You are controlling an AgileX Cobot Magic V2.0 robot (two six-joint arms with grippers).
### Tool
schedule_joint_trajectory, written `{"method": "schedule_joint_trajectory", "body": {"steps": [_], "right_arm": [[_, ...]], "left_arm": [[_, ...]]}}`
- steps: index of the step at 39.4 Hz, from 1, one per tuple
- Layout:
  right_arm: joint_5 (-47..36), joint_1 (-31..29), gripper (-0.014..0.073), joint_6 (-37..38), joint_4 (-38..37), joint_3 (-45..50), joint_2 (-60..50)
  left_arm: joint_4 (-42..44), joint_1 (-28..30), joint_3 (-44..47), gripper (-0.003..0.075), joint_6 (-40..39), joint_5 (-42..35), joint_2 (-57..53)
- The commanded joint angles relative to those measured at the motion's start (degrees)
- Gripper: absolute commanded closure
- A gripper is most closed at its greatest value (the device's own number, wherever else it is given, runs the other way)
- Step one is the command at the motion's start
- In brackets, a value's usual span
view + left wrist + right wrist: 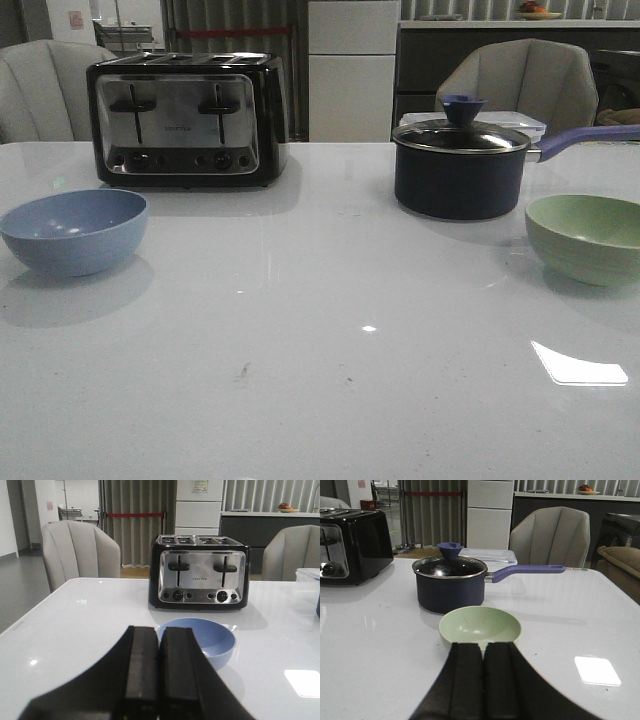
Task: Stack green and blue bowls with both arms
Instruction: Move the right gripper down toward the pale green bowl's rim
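The front view shows the whole white table (320,380) but no arms at all. Only the wrist views show them. In the left wrist view, the left gripper (159,680) has its two black fingers pressed together, with nothing between them. The blue bowl (200,641) sits on the table just past the fingertips, a little to one side, not touching them. Behind the bowl stands the shiny toaster (200,572).

In the right wrist view, the right gripper (482,680) is squeezed together too, and holds nothing. The green bowl (481,626) sits right in front of its fingertips; its near rim is hidden behind them, so I cannot tell if they touch. Just behind the bowl is the dark saucepan (451,585) with its lid on.

From the front, the two bowls are well apart, one near each side edge of the table. The wide middle between them is bare.
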Motion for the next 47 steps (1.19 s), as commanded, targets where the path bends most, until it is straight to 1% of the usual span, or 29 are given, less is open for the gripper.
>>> {"method": "schedule_joint_trajectory", "body": {"steps": [1,28,33,37,40,42,44,47], "right_arm": [[-5.4,-0.2,0.0537,0.0,-0.8,-0.2,-1.2],[-5.5,-0.2,0.0537,0.0,-0.8,-0.2,-1.2],[-6.1,-0.2,0.0537,0.0,-0.8,-0.2,-1.2],[-8.3,-0.2,0.0537,0.0,-0.8,-0.2,-1.2],[-11.4,-0.2,0.0537,0.0,-0.7,-0.4,-1.2],[-11.7,-0.2,0.0537,0.0,-0.7,-1.3,-1.2],[-11.1,-0.2,0.0537,0.0,-0.7,-2.6,-1.2],[-8.2,-0.2,0.0537,0.0,-0.7,-6.3,-1.2]], "left_arm": [[-0.4,-0.4,0.3,0.0627,-0.1,-5.5,-1.1],[-0.4,-0.4,0.3,0.0627,-0.1,-5.6,-1.1],[-0.4,-0.4,0.3,0.0627,-0.1,-5.7,-1.1],[-0.4,-0.4,0.2,0.0627,-0.1,-7.7,-1.1],[-0.4,-0.4,-0.4,0.0627,-0.1,-10.9,-1.1],[-0.4,-0.4,-1.1,0.0627,-0.1,-12.4,-1.1],[-0.4,-0.4,-2.4,0.0627,-0.1,-12.6,-1.1],[-0.4,-0.4,-6.6,0.0627,-0.1,-10.7,-1.0]]}}
